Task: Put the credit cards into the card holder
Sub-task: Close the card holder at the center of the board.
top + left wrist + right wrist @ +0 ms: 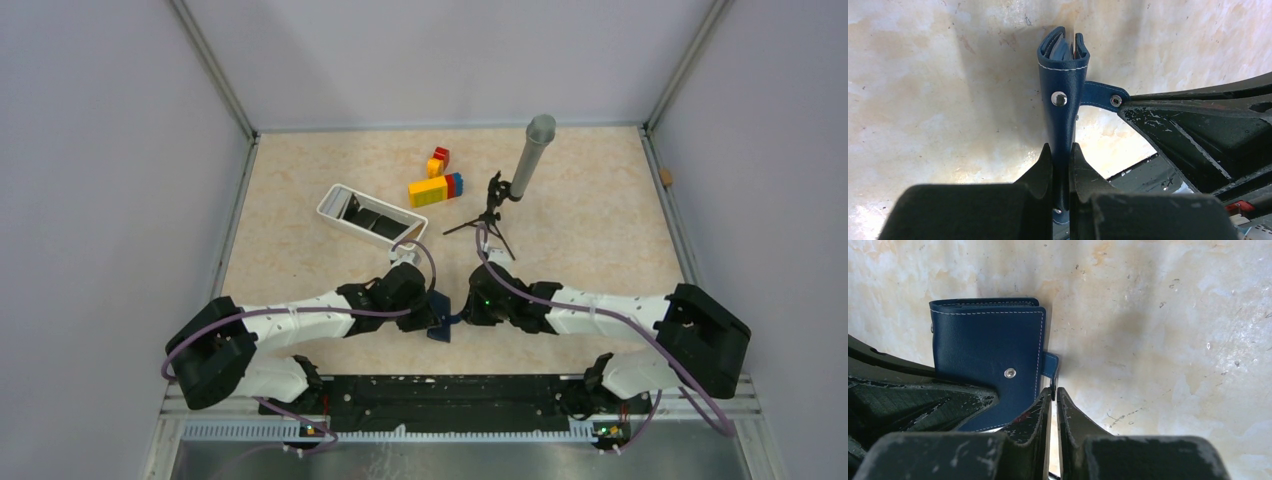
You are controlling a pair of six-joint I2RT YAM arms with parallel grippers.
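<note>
the card holder [1062,95] is sitting folded shut at the lower middle of the top view. in the left wrist view it is standing edge-on at the centre, its pocket edges gaping slightly at the top. i cannot tell whether it is touching the table [923,100]. the left pincer [1062,155] is clamping its lower body, jaws drawn in to the holder's thickness. the right pincer [1053,392] is pinching the small snap tab [1050,365] on the holder's side, jaws almost meeting.

the credit cards [375,218] are lying in the white tray [338,197] at the upper left of centre in the top view, well apart from both pincers.

the tab is looking like the weak point: it is offering little to grip, so an angled pull is likely to be slipping off it. a hard pull risks twisting the holder out of the left pincer. with both pincers occupied, freeing one for a card may be letting the holder fold shut again.
</note>
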